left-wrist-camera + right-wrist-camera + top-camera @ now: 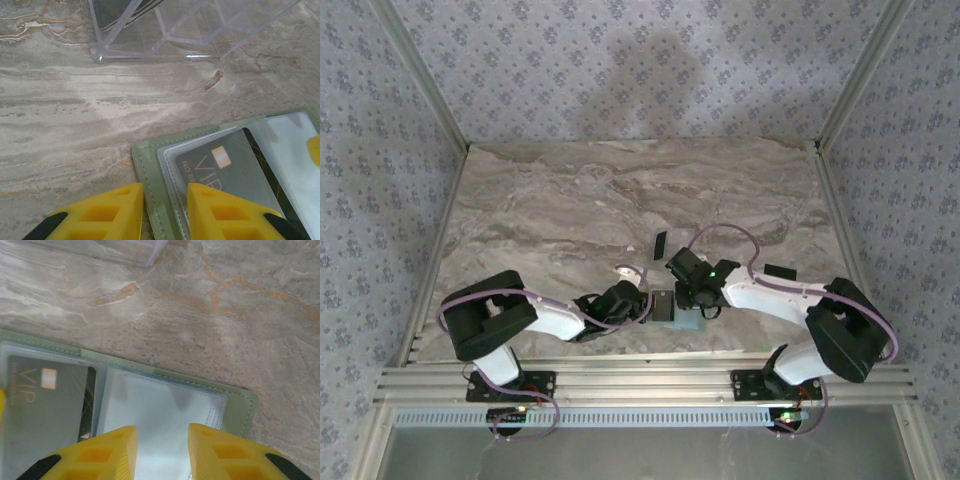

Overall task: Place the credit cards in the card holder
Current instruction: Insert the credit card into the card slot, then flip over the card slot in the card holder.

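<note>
The card holder lies open on the marble between both arms. Its pale green border frames clear sleeves, and a grey VIP credit card sits inside the left sleeve. My left gripper stands open low over the holder's left edge, one finger beside the border and the other over the card. My right gripper is open over the clear right sleeve, beside the same card. One dark credit card sits in the clear plastic stand behind the grippers, and another dark piece lies on the table behind my right arm.
A clear plastic stand sits just beyond the holder, its corner also close to the right gripper. The marble tabletop stretches back to patterned walls. A metal rail runs along the near edge.
</note>
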Controlling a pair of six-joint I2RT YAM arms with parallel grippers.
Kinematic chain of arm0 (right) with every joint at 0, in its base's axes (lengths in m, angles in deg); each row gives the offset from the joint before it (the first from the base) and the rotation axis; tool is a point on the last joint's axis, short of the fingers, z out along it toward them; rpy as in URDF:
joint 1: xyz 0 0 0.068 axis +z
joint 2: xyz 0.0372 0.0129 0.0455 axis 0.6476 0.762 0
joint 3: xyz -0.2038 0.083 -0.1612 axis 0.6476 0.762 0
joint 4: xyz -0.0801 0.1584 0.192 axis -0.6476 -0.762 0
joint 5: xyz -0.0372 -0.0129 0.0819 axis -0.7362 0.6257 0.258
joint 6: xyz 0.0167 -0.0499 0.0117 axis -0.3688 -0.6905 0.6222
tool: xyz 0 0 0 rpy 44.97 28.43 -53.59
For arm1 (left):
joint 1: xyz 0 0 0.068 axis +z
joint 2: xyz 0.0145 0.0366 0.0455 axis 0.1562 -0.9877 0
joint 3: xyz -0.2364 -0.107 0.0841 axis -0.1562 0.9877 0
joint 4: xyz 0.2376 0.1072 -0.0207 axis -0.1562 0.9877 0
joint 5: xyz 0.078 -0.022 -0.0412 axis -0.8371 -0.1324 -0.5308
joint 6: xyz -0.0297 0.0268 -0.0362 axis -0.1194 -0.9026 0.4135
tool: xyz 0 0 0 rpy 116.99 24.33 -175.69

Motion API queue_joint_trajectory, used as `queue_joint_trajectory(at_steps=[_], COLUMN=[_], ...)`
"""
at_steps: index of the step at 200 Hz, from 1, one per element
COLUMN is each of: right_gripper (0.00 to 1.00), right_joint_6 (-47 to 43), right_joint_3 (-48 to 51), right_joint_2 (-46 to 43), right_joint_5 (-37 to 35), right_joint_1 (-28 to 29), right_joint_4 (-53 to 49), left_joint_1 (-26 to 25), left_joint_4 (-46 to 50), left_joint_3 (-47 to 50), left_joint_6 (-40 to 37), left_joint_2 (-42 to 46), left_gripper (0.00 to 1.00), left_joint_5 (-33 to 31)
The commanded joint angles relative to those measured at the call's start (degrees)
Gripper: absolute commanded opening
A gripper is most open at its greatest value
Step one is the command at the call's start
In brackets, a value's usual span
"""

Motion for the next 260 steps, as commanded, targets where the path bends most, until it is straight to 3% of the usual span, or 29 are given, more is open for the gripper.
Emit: queue_joint_trajectory(at_steps=[1,61,136,177,234,260], right_gripper=[0.34,0.25,0.0,0.0,0.0,0.15], right_joint_6=[0.52,1.41,0.73,-0.42,-2.18,-2.9], right_joint_3=[1.29,2.8,4.39,4.19,-0.21,-2.76], right_joint_2=[0.95,1.69,0.51,-1.35,3.73,5.84], right_joint_5=[-1.76,-2.01,0.47,6.04,12.64,14.05], right_joint_1=[0.37,0.54,0.51,0.62,2.11,3.8], right_joint_4=[0.62,1.55,5.57,9.85,15.07,16.39], left_joint_1=[-0.75,-0.17,0.07,0.07,0.07,0.38], left_joint_4=[10.41,9.85,9.08,8.52,8.23,8.21], left_joint_3=[3.2,3.63,3.92,3.79,3.77,4.01], left_joint_6=[1.17,1.13,0.96,0.99,1.24,1.6], left_joint_2=[-2.26,-1.99,-2.24,-2.93,-3.15,-2.72], left_gripper=[0.29,0.29,0.29,0.29,0.29,0.29], left_joint_5=[8.44,9.19,9.91,10.54,10.54,10.38])
